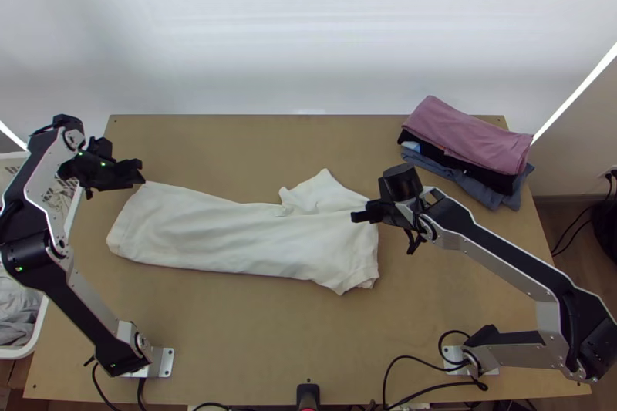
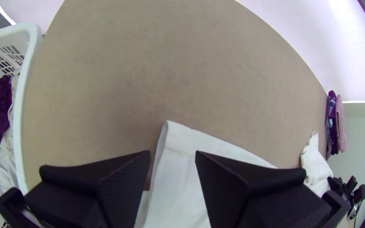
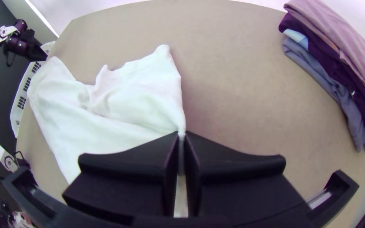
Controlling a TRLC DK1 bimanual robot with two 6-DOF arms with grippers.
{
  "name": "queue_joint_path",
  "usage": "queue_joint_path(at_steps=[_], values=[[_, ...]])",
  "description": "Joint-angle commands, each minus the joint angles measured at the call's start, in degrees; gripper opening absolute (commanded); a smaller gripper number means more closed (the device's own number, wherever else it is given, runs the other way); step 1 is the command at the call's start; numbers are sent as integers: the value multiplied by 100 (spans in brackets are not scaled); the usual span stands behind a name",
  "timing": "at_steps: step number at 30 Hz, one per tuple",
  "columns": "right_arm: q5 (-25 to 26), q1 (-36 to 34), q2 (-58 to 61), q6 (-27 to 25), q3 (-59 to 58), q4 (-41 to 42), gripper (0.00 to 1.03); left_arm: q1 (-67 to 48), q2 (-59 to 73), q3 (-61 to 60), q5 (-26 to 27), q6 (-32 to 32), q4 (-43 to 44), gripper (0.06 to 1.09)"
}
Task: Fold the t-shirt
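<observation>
In the top view the white t-shirt (image 1: 231, 237) lies as a long strip across the table, folded over lengthwise, with a loose flap on its far side. My left gripper (image 1: 140, 172) is beside the shirt's far left corner. In the left wrist view my left gripper (image 2: 172, 158) stands open above that corner of the t-shirt (image 2: 180, 137). At the shirt's right end is my right gripper (image 1: 361, 215). Seen in the right wrist view, my right gripper (image 3: 182, 134) is shut on a narrow pinch at the edge of the t-shirt (image 3: 123, 97).
A stack of folded clothes (image 1: 470, 137), pink on top, sits at the table's far right corner. A white basket (image 1: 35, 326) holding clothes stands at the left table edge. Bare table (image 1: 262, 334) stretches between the shirt and the near edge.
</observation>
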Motion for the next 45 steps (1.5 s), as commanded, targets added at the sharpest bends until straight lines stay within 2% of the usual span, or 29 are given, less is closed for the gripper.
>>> queue_joint_path(at_steps=[1, 9, 10, 12, 14, 19, 27, 37, 41, 45], values=[[118, -69, -69, 49, -138, 42, 3, -108, 157, -184, -128, 48, 30, 62], [118, -69, -78, 49, -147, 42, 3, -240, 236, -298, -268, 30, 206, 59], [118, -69, -78, 58, -147, 42, 3, -248, 227, -333, -268, 13, 259, 54], [126, -69, -78, 58, -147, 42, 3, -257, 130, -483, -330, -110, 514, 34], [153, -69, -78, 58, -147, 50, 3, -257, 7, -579, -383, -172, 786, 9], [241, -78, -104, 58, -156, 121, 3, -204, -169, -412, -383, -365, 795, 10], [531, -561, -535, 49, 196, 129, 3, -161, -1302, 677, -356, -1244, 522, 10], [944, -948, -921, -733, 1945, 349, 3, -442, -2155, 2453, -347, -2237, 338, 10], [1076, -1142, -921, -1006, 2595, 964, 3, -459, -2155, 3200, -356, -2712, 391, 10], [1076, -1449, -939, -1103, 3105, 1712, 3, -389, -2392, 3297, -365, -3169, 944, 10]])
